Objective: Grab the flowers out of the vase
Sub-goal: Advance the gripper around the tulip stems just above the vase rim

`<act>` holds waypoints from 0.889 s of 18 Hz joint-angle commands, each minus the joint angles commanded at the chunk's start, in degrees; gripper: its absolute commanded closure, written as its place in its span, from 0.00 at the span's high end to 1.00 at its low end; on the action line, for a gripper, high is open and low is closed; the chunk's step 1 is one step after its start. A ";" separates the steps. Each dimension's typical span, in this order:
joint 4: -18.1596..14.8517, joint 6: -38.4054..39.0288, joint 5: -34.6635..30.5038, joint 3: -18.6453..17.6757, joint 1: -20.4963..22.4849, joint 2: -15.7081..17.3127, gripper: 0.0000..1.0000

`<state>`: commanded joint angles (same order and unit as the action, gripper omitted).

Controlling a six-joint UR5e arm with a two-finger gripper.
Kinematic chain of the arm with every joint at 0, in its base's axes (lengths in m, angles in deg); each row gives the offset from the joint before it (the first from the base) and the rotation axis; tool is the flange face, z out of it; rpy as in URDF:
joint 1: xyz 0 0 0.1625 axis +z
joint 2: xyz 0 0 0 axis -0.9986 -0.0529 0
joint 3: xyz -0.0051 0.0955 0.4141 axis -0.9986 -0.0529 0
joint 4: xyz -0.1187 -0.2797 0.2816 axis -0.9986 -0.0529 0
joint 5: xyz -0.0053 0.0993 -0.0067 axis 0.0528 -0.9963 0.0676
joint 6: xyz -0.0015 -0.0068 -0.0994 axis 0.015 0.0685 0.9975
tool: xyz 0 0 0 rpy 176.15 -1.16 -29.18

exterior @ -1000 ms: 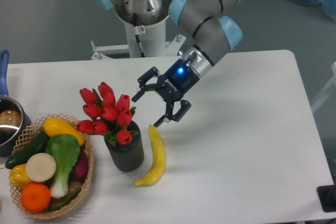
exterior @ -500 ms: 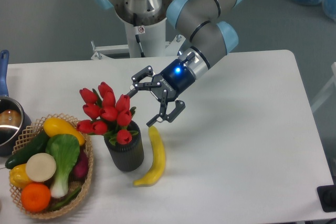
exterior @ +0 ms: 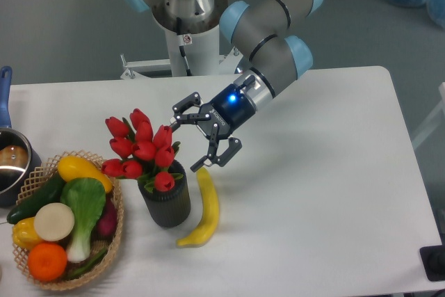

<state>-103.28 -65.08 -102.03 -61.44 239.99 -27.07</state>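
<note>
Flowers [exterior: 142,147]: a bunch of red tulip buds with some green leaf, standing in the vase [exterior: 165,203]. Buds fan up and to the left above the rim; one bud sits low at the mouth of the vase. Stems are hidden inside, so how deep they are seated cannot be told. The vase is a dark ribbed cylinder, upright on the white table [exterior: 320,193], toward the front left.

Progress: nothing lifted yet. The flowers are wholly in the vase, and no contact can be confirmed.

Gripper [exterior: 185,142]: fingers spread wide apart, holding nothing. It sits just to the right of the bunch at bud height, opening turned toward the flowers. The upper fingertip looks very near the rightmost bud (touching or not, one view cannot settle it). The lower fingertip hangs above the top end of the banana [exterior: 202,208], which lies just right of the vase.

Judgement: approach stage. Left to do: bring the fingers around the bunch, close, draw the flowers up and clear of the vase. A grasp on the buds alone may slip or crush, so lower on the leaves or stems seems safer. The vase could tip if stems drag on the rim.

Surroundings: woven basket [exterior: 118,238] of produce at left, beside the vase; a pot [exterior: 12,165] at the far left edge.
</note>
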 joint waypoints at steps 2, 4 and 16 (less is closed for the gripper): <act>0.61 -0.17 0.09 0.00 -0.35 0.00 1.00; 1.40 -0.18 1.14 0.18 -0.44 -0.18 1.00; 2.73 -5.01 2.20 0.70 -1.50 -3.16 1.00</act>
<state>-100.55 -70.09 -99.83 -60.74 238.49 -30.23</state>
